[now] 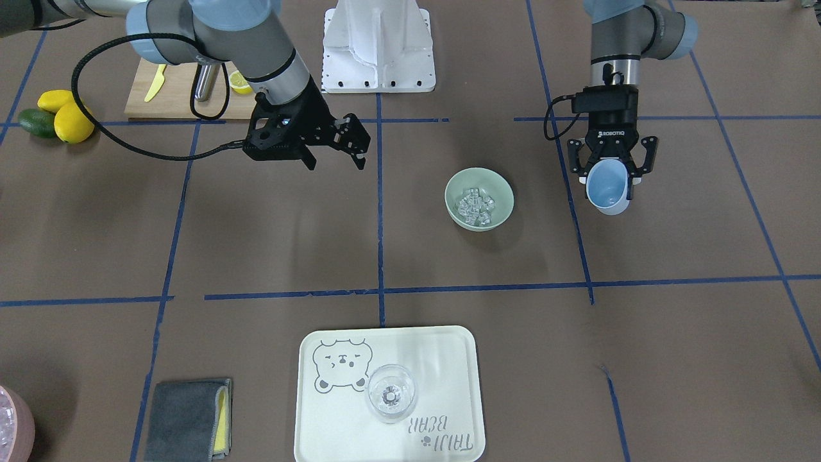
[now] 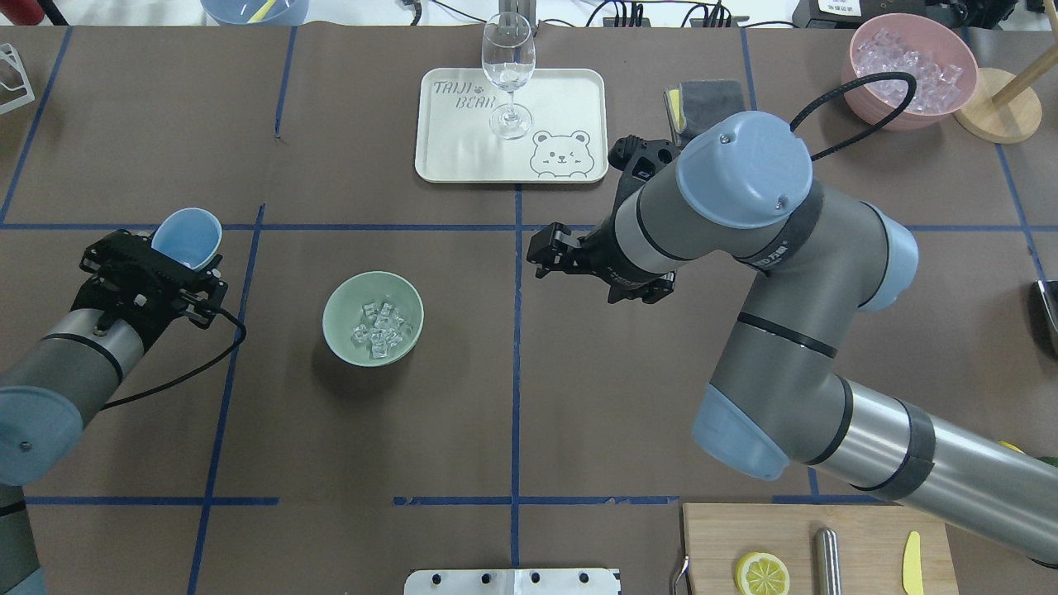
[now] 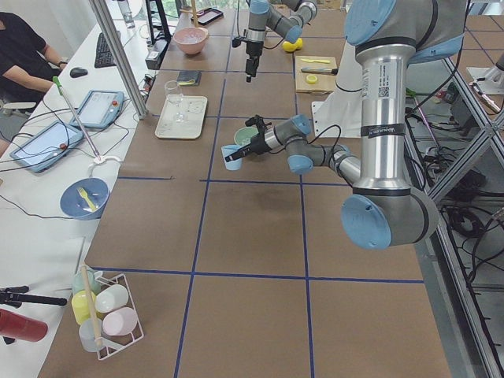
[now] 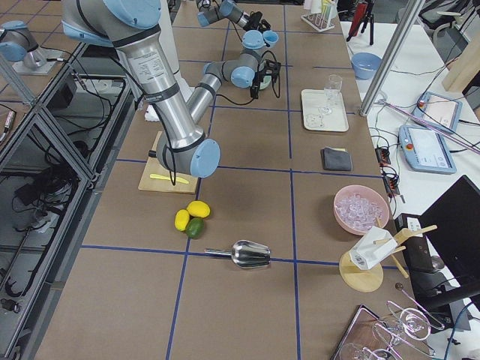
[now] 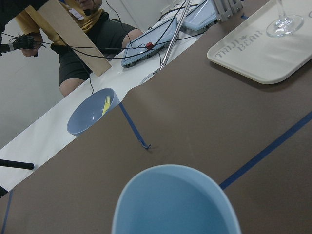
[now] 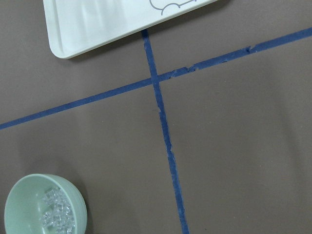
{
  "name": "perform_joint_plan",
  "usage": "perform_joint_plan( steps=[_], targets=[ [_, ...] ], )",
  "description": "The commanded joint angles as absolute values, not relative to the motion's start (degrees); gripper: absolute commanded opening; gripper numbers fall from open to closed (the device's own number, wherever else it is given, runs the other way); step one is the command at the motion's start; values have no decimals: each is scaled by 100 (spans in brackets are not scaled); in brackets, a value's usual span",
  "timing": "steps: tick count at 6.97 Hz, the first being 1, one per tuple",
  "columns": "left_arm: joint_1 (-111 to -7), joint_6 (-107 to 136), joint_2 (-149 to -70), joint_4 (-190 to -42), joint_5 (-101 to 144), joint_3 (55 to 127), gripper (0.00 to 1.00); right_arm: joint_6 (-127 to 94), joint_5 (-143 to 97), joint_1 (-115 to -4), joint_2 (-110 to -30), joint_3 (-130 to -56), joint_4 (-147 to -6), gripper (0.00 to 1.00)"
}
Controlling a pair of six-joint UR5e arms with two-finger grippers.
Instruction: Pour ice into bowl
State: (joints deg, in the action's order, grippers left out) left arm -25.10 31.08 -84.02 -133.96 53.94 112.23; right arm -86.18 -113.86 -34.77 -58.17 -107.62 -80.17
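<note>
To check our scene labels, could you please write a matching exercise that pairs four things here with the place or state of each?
Things:
1. ice cubes
2. pale blue cup
3. wine glass
4. right gripper

Place or state:
A. standing on the bear tray
B. open, holding nothing
C. inside the mint-green bowl
D. held in the left gripper

Pairs: 1-C, 2-D, 3-A, 4-B

Brown taped table point(image 1: 256, 244) with mint bowl point(image 1: 494, 178), cream tray point(image 1: 449, 366), grey cloth point(image 1: 186, 420), wooden board point(image 1: 160, 106), lemons point(image 1: 72, 122), pink tub point(image 2: 934, 118).
</note>
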Motion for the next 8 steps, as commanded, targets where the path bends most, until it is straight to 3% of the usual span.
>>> perform_joint_plan(
  steps=[1,4,8],
  targets=[
    [-2672,3155,-8087,-13736,5493,11023,0,-8596,-11531,-3638,-5976,-10881,-8094,100],
    [-2803,3392,-7541,-16630,5824,10075,0,-8534,-11654,-3823,-6135,-10899,-8095,100],
    [-2944,5110,-7532,-17059,5862,9555,0,-8534,-11663,-3823,-6187,-10907,-8095,100]
  ],
)
